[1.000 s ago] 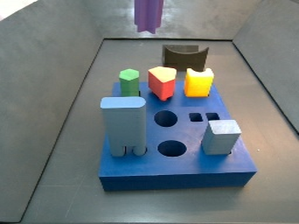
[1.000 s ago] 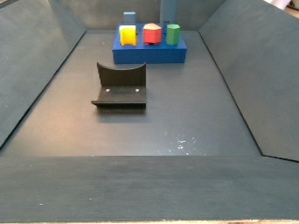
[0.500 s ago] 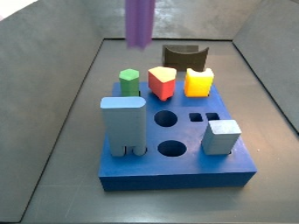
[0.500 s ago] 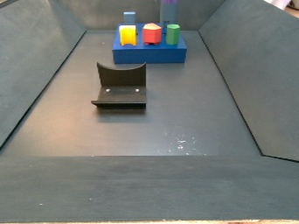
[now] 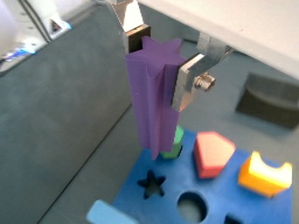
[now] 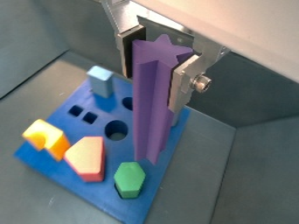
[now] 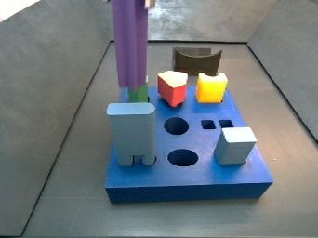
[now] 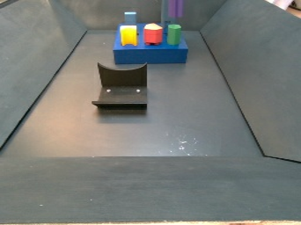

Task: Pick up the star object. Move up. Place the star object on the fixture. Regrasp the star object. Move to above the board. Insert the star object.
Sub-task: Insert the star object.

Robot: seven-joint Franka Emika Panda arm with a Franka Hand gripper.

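Observation:
My gripper (image 5: 160, 54) is shut on the top of the purple star object (image 5: 152, 96), which hangs upright; both wrist views show the grip (image 6: 158, 52). The star object (image 7: 128, 42) hangs over the back left of the blue board (image 7: 187, 186), its lower end just in front of the green peg (image 7: 137, 93). A star-shaped hole (image 5: 149, 185) lies in the board close below the lower end. The dark fixture (image 8: 121, 85) stands bare on the floor, apart from the board (image 8: 150, 54). The gripper itself is out of both side views, but for its fingertips at the top edge of one.
The board carries a red peg (image 7: 173, 88), a yellow peg (image 7: 211, 88), a tall light-blue peg (image 7: 130, 130) and a green peg (image 7: 236, 144), with round and square holes between them. Grey sloping walls enclose the floor.
The star object has come down and moved left in a side view, from high above the back wall to just over the board by the green peg.

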